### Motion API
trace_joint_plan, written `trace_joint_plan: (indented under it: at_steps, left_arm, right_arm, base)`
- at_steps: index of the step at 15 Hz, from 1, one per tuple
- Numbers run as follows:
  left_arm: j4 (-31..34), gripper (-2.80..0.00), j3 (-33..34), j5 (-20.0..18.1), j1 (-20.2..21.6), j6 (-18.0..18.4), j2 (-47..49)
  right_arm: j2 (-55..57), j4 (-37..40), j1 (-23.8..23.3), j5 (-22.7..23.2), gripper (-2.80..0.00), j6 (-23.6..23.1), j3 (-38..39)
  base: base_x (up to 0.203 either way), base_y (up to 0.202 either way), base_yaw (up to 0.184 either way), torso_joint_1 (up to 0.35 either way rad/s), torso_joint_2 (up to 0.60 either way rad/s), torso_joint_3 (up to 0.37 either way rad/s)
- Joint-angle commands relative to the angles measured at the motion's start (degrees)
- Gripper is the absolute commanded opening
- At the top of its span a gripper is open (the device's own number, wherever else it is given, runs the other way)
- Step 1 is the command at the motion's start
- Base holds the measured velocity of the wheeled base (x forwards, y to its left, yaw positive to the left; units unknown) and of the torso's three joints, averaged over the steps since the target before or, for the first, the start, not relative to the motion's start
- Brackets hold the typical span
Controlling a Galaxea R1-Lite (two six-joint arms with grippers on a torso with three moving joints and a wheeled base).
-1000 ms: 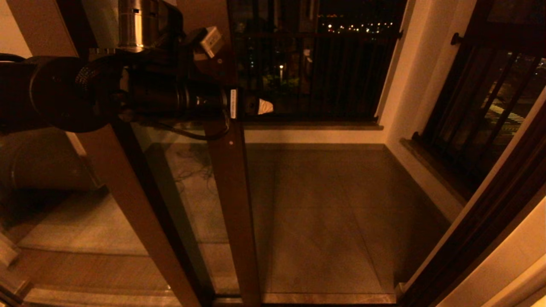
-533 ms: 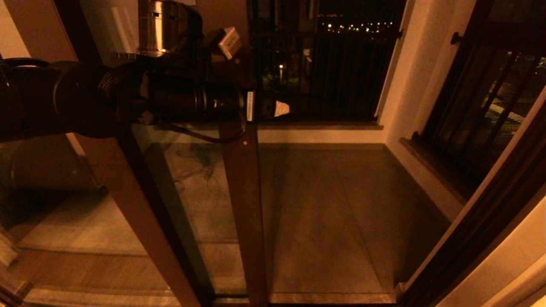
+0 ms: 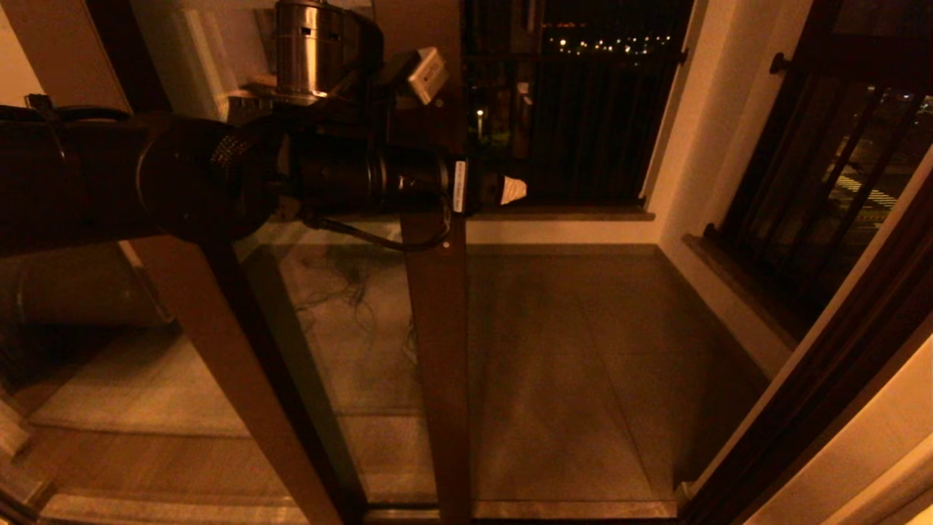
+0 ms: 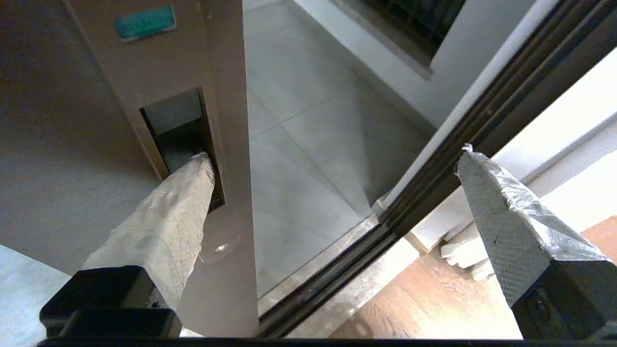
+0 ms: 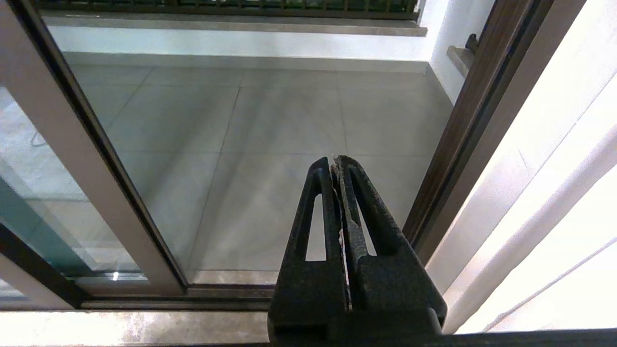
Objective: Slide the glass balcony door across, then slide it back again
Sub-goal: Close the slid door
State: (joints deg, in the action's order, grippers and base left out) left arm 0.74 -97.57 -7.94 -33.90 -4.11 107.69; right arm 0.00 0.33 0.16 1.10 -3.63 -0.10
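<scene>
Now, in the head view, the left gripper (image 3: 503,191) is seen reaching level across the upright stile of the glass balcony door (image 3: 437,350). The stile runs tall, from floor upward, and open doorway is left to its right, up to the dark door frame (image 3: 816,379). Beyond, the black railing (image 3: 583,131) is seen.

In the left wrist view, the left gripper (image 4: 332,159) is spread wide and nothing is held. One padded finger (image 4: 183,193) is tucked into the handle recess (image 4: 181,135) on the stile; the other finger is well apart, out over the gap.

In the right wrist view, the right gripper (image 5: 337,166) is pressed shut, empty, parked low near the door track (image 5: 231,294). The left arm is nearer the door.
</scene>
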Motion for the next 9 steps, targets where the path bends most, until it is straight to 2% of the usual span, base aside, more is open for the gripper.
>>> trace_joint_plan:
  at_steps: [1,9]
  left_arm:
    - [0.84,0.0,-0.29,0.2,-0.82,-0.2,0.93]
    - [0.84,0.0,-3.17,0.38,-3.86,-0.2,3.51]
  right_arm:
    - [0.0,0.02,0.02,0.05,-2.8,-0.06,0.01]
    - [0.0,0.02,0.02,0.05,-2.8,-0.06,0.01]
  base:
    - [0.0,0.0,0.0,0.0,0.0,0.0]
    - [0.0,0.0,0.0,0.0,0.0,0.0]
